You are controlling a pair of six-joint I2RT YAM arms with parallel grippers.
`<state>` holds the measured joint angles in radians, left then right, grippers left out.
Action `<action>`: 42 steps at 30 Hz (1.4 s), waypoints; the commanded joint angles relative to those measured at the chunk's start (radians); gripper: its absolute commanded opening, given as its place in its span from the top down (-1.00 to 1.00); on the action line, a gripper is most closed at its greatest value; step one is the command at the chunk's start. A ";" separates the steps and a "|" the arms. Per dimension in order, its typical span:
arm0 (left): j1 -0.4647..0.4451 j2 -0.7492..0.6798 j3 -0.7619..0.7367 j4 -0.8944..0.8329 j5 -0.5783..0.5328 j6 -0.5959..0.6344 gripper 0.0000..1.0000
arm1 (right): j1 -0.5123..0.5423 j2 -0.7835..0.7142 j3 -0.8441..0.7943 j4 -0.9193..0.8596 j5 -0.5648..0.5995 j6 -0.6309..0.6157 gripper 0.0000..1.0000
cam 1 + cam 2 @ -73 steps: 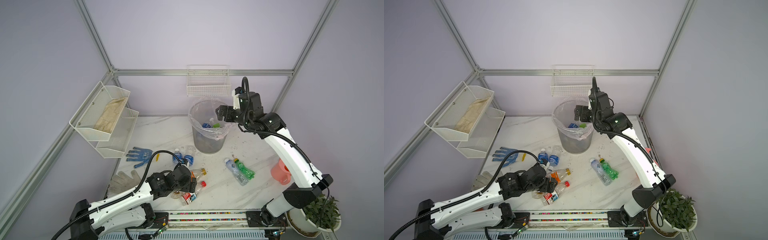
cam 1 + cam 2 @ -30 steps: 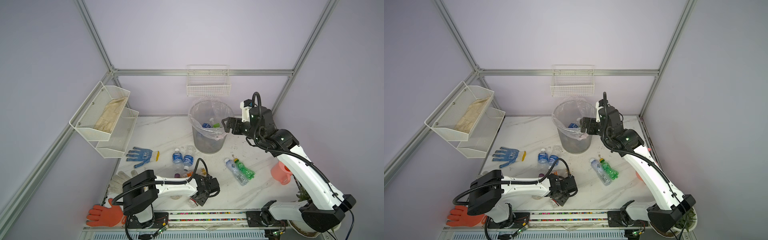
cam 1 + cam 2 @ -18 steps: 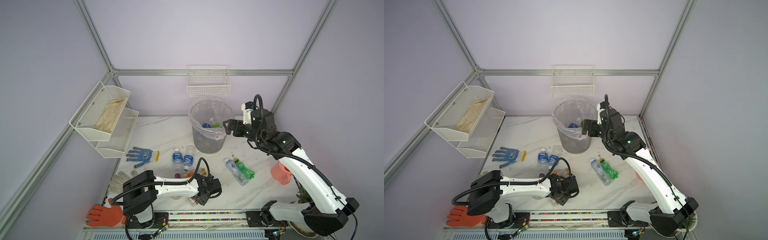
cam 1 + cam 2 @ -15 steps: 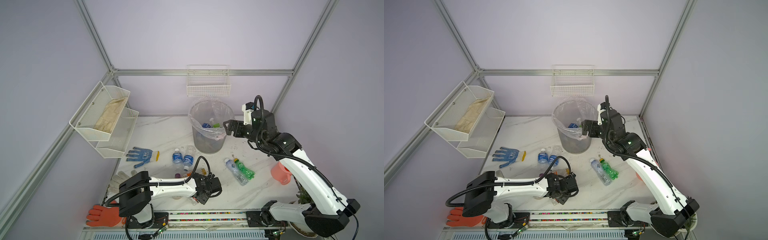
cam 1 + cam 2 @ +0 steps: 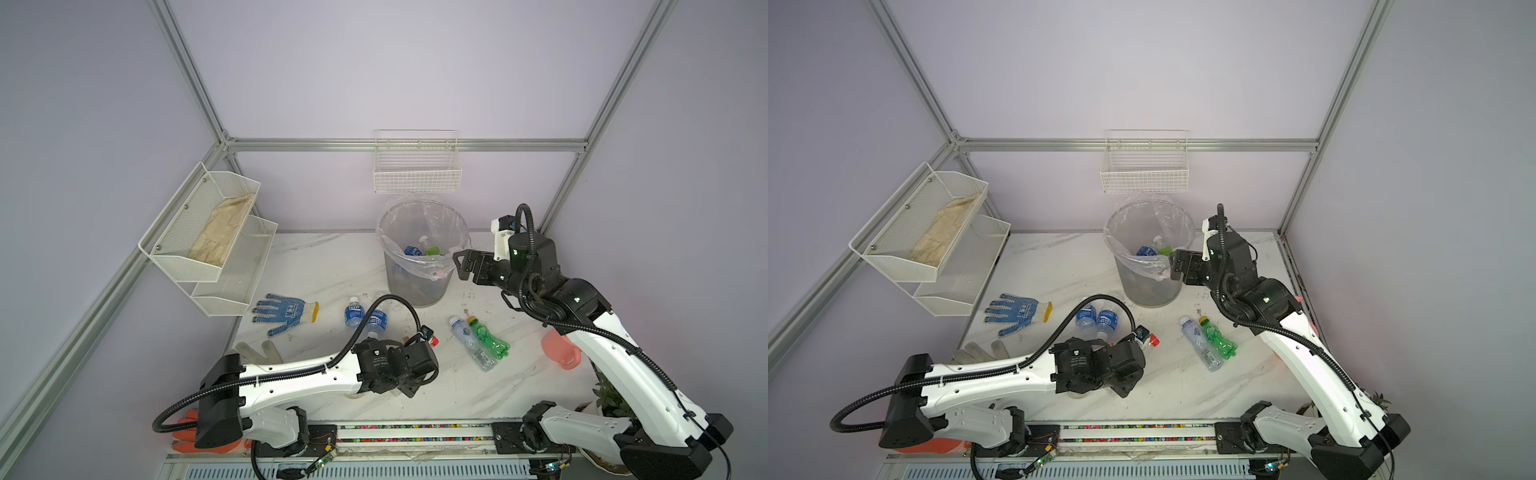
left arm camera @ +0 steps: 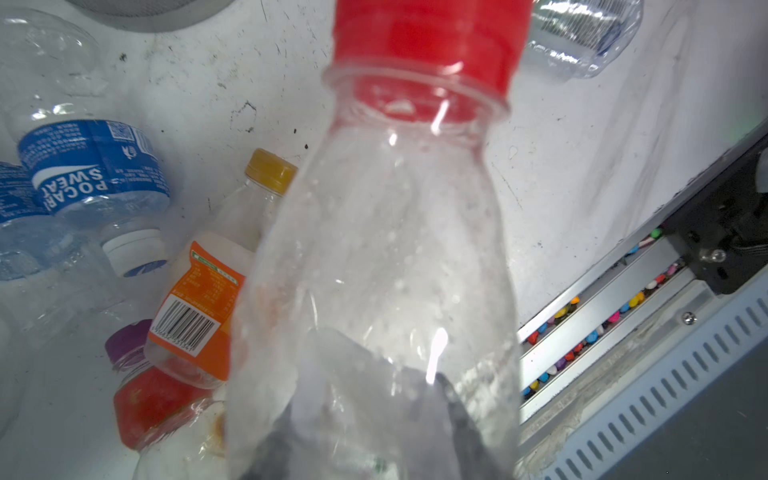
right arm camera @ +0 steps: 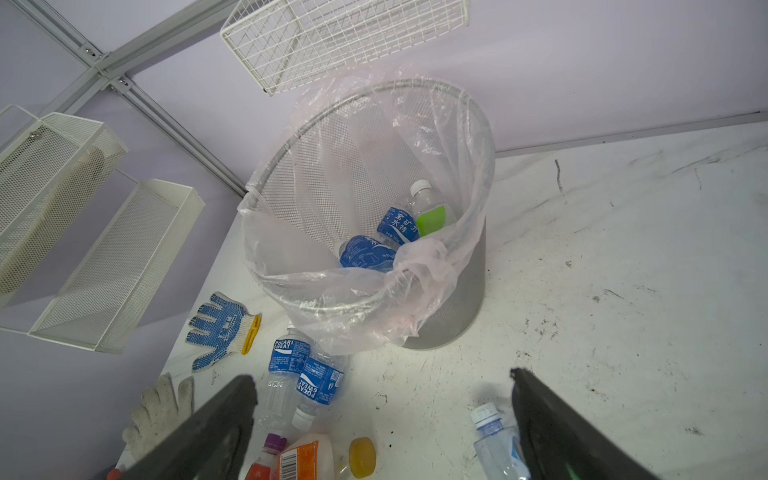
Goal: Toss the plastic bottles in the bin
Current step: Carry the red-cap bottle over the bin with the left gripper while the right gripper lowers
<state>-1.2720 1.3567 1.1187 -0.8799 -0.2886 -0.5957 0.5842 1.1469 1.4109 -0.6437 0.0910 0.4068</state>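
My left gripper (image 5: pixel 423 354) is low over the front of the table, shut on a clear plastic bottle with a red cap (image 6: pixel 428 45) that fills the left wrist view. Its cap pokes out past the wrist in both top views (image 5: pixel 1154 340). The grey mesh bin (image 5: pixel 411 286) stands at the back with blue-labelled (image 7: pixel 397 226) and green-labelled (image 7: pixel 432 218) bottles inside. My right gripper (image 5: pixel 459 266) hangs open and empty beside the bin's rim. Two blue-labelled bottles (image 5: pixel 365 316), an orange-labelled one (image 6: pixel 199 299), a clear one (image 5: pixel 469 343) and a green one (image 5: pixel 490 340) lie on the table.
A blue-dotted glove (image 5: pixel 286 311), a white glove (image 5: pixel 259 353) and an orange glove (image 5: pixel 187 432) lie at the left. A pink watering can (image 5: pixel 561 351) and a potted plant (image 5: pixel 611 399) stand at the right. White mesh shelves (image 5: pixel 208 232) and a wire basket (image 5: pixel 415 170) hang on the walls.
My left gripper has closed on the red-capped bottle at the front of the table. My right arm has drawn back from over the bin to its right side, still open.
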 commanded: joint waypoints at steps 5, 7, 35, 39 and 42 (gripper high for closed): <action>-0.003 -0.100 0.133 0.068 -0.053 0.065 0.52 | 0.002 -0.063 -0.060 0.018 0.036 0.015 -0.95; -0.004 -0.123 0.134 0.088 -0.057 0.074 0.52 | 0.002 -0.084 -0.082 0.025 0.039 0.027 -0.95; -0.003 -0.437 0.108 0.363 -0.174 0.213 0.41 | 0.002 -0.198 -0.374 0.178 -0.203 0.115 -0.95; 0.002 -0.435 0.133 0.372 -0.196 0.236 0.41 | 0.001 -0.215 -0.430 0.204 -0.234 0.125 -0.95; 0.008 -0.432 0.153 0.387 -0.204 0.258 0.41 | 0.002 -0.222 -0.463 0.210 -0.241 0.130 -0.95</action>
<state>-1.2701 0.9310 1.1595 -0.5579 -0.4603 -0.3882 0.5835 0.9436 0.9707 -0.4732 -0.1268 0.5201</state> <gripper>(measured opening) 0.369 0.974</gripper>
